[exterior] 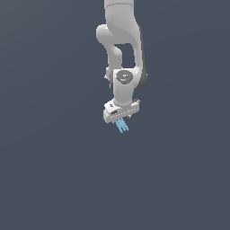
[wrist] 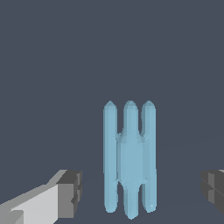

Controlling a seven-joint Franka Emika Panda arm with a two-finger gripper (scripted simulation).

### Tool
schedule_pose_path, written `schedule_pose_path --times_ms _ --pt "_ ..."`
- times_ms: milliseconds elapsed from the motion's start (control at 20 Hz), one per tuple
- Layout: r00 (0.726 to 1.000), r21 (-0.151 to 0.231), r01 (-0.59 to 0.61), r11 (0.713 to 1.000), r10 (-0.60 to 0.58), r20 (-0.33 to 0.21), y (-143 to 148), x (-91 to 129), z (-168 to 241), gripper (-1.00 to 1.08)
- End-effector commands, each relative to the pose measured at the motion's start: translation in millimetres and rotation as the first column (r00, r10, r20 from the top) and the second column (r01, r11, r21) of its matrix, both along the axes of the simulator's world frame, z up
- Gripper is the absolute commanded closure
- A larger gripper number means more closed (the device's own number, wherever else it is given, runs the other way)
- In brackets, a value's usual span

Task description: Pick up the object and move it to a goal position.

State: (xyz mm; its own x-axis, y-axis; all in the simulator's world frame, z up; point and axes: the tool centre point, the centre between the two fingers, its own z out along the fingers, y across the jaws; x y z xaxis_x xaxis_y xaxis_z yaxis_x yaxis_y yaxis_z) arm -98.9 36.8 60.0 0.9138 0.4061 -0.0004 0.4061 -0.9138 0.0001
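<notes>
Wrist view: gripper (wrist: 139, 192) jaws wide apart, the object (wrist: 130, 159) centred between the dark pads (wrist: 70, 192) touching neither, its three bars running across the closing line; looks like closing squeezes the outer bars' flanks, height above floor unclear.

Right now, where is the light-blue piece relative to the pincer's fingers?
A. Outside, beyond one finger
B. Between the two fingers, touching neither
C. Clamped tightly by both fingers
B: in the wrist view the light-blue piece stands between the fingers, with clear gaps on both sides.
</notes>
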Motion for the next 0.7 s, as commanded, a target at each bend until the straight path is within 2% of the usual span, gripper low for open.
schedule_pose_path --times_ms 0,650 --pt "1.0 0.0 -0.001 1.0 0.001 0.0 0.2 -0.5 -5.0 -0.92" --pt "1.0 0.0 -0.006 1.0 0.006 0.0 0.7 -1.7 -48.2 -0.92"
